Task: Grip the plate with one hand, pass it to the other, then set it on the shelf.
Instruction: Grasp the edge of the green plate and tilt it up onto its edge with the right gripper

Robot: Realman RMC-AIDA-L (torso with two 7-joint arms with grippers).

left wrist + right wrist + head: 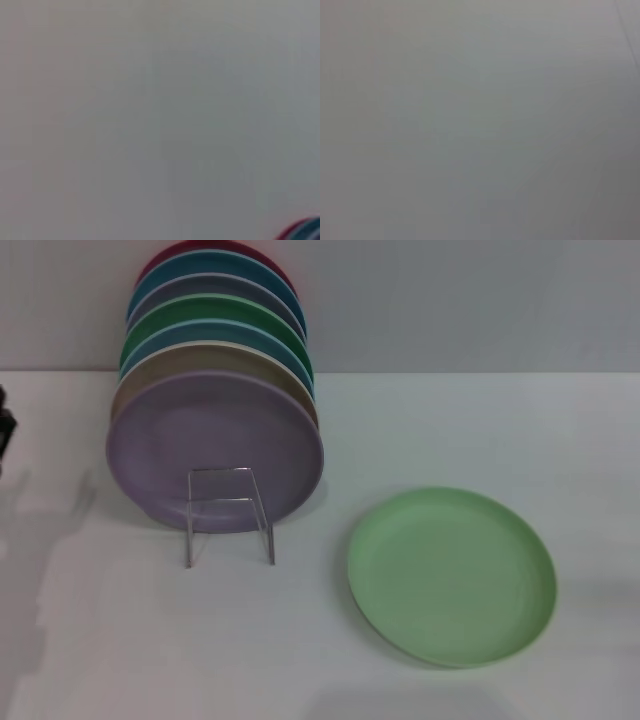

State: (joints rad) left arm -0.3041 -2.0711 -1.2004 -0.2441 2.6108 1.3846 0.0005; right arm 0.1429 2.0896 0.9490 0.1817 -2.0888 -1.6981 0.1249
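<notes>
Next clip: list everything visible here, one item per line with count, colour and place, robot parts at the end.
plate: one, pale mint green, lying flat on the table, toward the right, apart from the rack.
stacked plates: about seven on edge in a row, lilac-purple in front, then tan, blue, green, grey-blue, teal and red behind, toward the left near the wall.
wire rack: one, thin metal, its square loop in front of the lilac plate.
table: one, white, under everything.
wall: pale grey, behind the table.
dark robot part: one, black, at the left edge of the head view; no gripper in view.
</notes>
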